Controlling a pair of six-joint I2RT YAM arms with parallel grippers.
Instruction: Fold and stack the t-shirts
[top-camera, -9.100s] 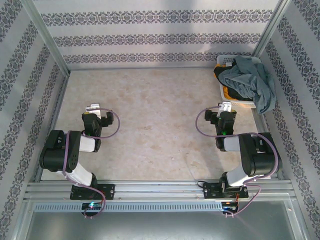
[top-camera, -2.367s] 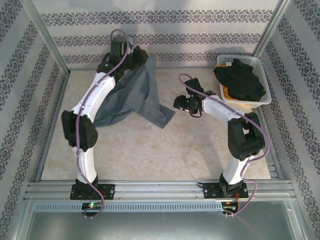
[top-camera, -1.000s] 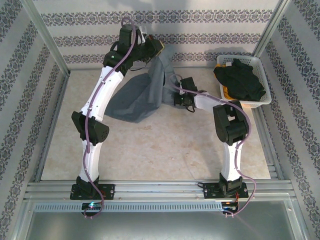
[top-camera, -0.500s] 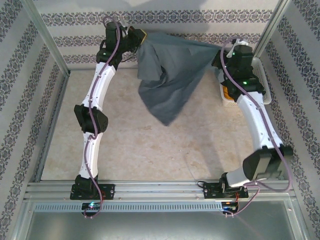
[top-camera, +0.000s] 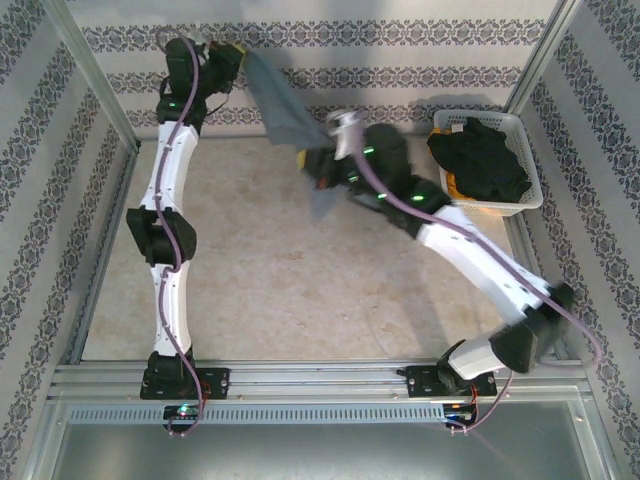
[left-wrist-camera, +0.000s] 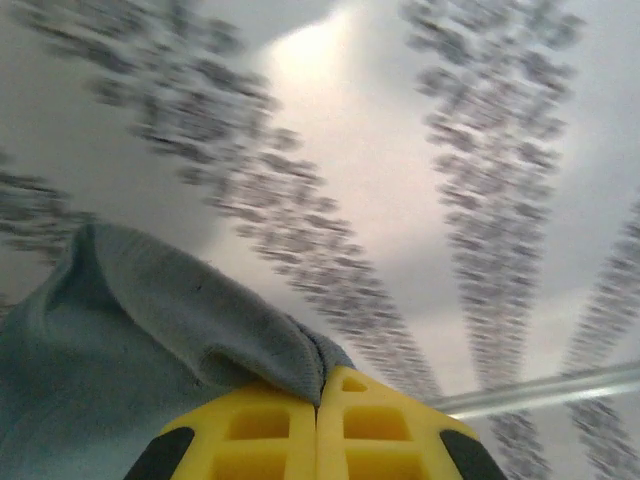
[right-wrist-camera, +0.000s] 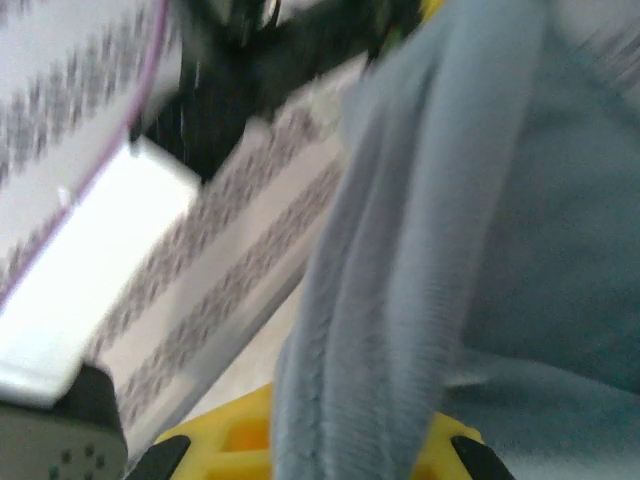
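1. Top external view: two arms were at work. The left arm stretched almost straight toward the back wall, and the left gripper (top-camera: 238, 52) was raised there, clamped on one end of the slate blue-grey t-shirt (top-camera: 285, 110). The right arm reached across to the left, and the right gripper (top-camera: 314, 167) gripped the shirt's lower end above the table (top-camera: 260, 280). There were three shirts in all. The black t-shirt (top-camera: 485, 160) and the orange-yellow t-shirt (top-camera: 456, 187) lay in one white basket (top-camera: 525, 135) at the back right corner.
2. Left wrist view: two yellow fingers (left-wrist-camera: 250, 440) were pressed together, pinching blue-grey cloth.
3. Right wrist view, blurred: a bunched fold of the same cloth sat between two yellow fingers.
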